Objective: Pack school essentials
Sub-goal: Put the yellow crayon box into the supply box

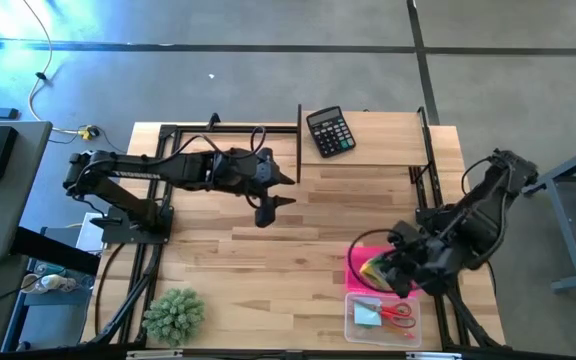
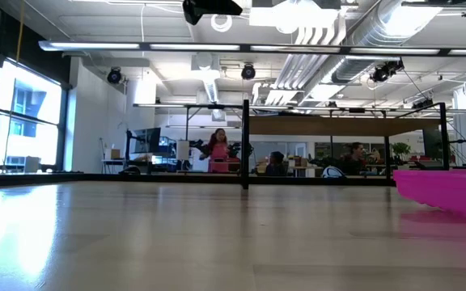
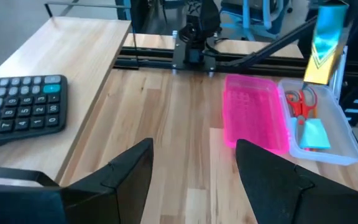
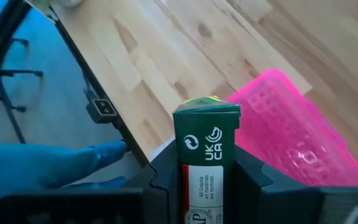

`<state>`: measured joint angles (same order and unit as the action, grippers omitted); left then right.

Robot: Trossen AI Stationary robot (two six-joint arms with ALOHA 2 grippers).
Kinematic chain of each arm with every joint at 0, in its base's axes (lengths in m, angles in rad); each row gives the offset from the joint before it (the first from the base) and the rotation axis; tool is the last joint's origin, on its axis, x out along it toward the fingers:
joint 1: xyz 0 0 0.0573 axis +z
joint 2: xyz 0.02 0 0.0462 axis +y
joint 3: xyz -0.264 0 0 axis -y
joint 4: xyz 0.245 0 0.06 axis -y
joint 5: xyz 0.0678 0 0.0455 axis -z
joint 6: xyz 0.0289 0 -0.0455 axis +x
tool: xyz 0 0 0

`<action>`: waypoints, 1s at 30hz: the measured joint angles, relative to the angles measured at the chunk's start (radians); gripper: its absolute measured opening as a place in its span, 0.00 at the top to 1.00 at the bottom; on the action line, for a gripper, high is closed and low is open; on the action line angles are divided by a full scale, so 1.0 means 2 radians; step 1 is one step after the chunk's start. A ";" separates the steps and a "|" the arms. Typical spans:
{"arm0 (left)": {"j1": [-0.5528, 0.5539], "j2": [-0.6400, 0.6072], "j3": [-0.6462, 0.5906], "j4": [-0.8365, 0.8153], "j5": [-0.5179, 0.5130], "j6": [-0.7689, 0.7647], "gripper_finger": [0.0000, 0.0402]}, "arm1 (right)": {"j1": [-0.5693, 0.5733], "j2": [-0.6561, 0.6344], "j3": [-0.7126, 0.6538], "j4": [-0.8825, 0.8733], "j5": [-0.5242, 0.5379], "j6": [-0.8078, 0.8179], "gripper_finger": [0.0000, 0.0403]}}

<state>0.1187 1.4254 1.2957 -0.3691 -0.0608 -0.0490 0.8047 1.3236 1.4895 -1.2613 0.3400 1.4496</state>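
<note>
My right gripper [image 1: 393, 268] is shut on a green and yellow crayon box [image 4: 207, 155], the small yellow-green item, and holds it above the near right part of the table. Below it a pink tray [image 1: 368, 262] lies flat on the table. Beside that, nearer the front edge, stands a clear container [image 1: 383, 318] with red-handled scissors [image 3: 300, 102] and a light-blue notepad [image 3: 316, 134] inside. My left gripper [image 3: 194, 152] hangs open over the table's middle [image 1: 268, 208], with nothing between its fingers. My right gripper pinches the crayon box by its two opposite sides [image 4: 182, 180] between its two fingers. The fingers slant down from above. The box's free end [image 4: 207, 112] sticks out past the fingertips. It hangs near upright, lower end [image 3: 319, 74] clear of the clear container and the table.
A black calculator [image 1: 330, 131] lies on the raised board at the far edge. A green spiky plant [image 1: 174, 315] stands at the near left corner. Black frame rails [image 1: 298, 140] run along the far side and the right edge. Bare wood lies between the two grippers.
</note>
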 joint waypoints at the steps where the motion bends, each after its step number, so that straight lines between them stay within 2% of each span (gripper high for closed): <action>1: 0.001 0.000 0.000 0.000 0.000 -0.001 0.46 | 0.008 0.002 0.000 -0.004 0.003 0.011 0.79; 9: 0.001 0.000 0.000 0.010 0.000 -0.003 0.46 | 0.059 0.007 -0.007 -0.034 0.042 0.082 0.79; 14: 0.001 0.000 0.000 0.017 0.000 -0.018 0.46 | 0.070 -0.013 -0.083 -0.010 0.022 0.117 0.79; 26: 0.001 0.000 0.000 0.016 -0.002 -0.027 0.46 | 0.095 -0.155 -0.312 0.283 0.023 0.092 0.79; 30: 0.001 0.000 0.000 0.016 -0.011 -0.040 0.46 | 0.111 -0.190 -0.384 0.405 0.051 0.077 0.79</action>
<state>0.1204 1.4261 1.2957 -0.3370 -0.0826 -0.1291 1.0273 0.9441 0.7208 -0.4511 0.4421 1.6028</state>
